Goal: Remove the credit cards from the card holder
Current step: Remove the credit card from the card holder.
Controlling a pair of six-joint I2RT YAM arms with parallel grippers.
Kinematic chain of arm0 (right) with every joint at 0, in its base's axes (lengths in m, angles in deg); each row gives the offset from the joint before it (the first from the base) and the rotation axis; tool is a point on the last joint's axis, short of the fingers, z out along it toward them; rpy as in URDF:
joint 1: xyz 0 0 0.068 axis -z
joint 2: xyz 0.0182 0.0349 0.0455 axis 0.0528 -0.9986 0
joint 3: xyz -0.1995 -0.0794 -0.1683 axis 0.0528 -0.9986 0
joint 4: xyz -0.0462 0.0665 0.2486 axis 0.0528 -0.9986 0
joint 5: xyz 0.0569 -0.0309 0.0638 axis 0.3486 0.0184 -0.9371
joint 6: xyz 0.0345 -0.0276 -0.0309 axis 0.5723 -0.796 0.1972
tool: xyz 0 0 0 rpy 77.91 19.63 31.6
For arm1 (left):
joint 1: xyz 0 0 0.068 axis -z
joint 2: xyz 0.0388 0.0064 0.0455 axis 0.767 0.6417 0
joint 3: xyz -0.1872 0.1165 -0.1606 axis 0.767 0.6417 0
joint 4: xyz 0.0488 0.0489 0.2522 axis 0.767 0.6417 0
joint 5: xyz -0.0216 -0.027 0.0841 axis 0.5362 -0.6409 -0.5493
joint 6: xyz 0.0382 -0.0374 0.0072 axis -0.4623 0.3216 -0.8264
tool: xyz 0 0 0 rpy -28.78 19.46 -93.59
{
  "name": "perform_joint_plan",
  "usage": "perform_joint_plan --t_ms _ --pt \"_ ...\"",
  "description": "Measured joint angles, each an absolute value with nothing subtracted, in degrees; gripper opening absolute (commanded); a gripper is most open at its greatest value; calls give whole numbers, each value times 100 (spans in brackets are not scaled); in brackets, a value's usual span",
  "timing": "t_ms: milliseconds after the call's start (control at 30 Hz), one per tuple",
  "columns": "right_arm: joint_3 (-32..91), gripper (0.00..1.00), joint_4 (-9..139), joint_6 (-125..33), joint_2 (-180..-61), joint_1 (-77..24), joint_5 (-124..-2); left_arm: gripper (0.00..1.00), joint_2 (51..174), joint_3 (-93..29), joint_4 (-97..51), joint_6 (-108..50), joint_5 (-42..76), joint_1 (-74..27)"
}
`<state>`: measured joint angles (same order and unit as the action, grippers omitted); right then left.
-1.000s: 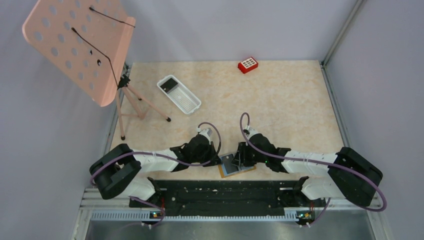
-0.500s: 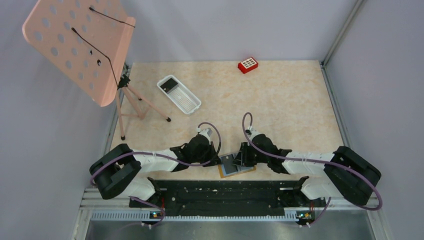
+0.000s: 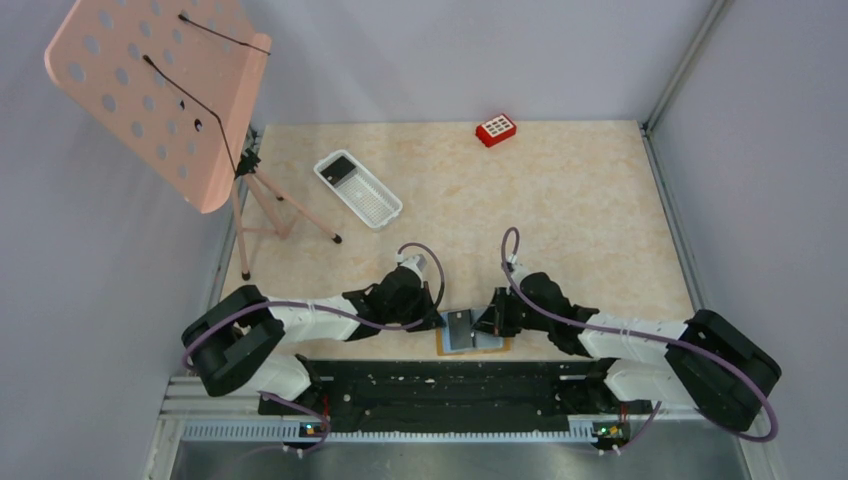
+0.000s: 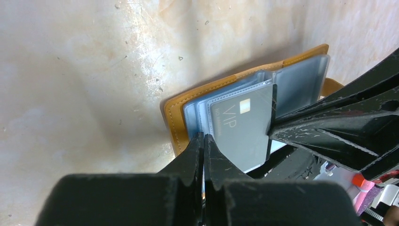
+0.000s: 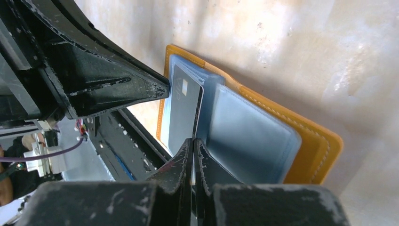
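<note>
The tan card holder (image 3: pixel 476 341) lies open near the table's front edge, its light blue sleeves (image 5: pixel 249 136) spread flat. A dark grey credit card (image 4: pixel 242 125) marked VIP sticks partly out of a clear sleeve. My left gripper (image 4: pixel 203 137) is shut on the sleeve edge at the holder's (image 4: pixel 174 117) left side. From the right, my right gripper (image 5: pixel 193 141) is shut on the credit card's (image 5: pixel 183 110) edge. In the top view both grippers, left (image 3: pixel 441 320) and right (image 3: pixel 487 323), meet over the holder. Another dark card (image 3: pixel 342 168) lies in the tray.
A white mesh tray (image 3: pixel 362 190) sits at the back left. A small red block (image 3: pixel 495 129) is at the far edge. A pink perforated stand (image 3: pixel 150 90) on a tripod rises at the left. A black rail (image 3: pixel 440 385) runs just in front of the holder.
My right gripper has closed onto the credit card, and the right arm has shifted slightly to the right. The left gripper has stayed shut in place.
</note>
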<state>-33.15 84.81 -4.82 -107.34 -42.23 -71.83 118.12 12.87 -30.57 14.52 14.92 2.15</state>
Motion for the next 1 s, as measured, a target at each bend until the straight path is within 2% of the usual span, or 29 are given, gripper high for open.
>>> perform_joint_plan --t_ms 733,1000 --pt "-3437 0 7270 -832 -9597 -3493 -7404 0 12151 1038 -3142 1454 1516 215" --pt "-3044 0 6275 -1035 -9337 -3069 -7334 1 12142 1023 -3123 1448 1518 215"
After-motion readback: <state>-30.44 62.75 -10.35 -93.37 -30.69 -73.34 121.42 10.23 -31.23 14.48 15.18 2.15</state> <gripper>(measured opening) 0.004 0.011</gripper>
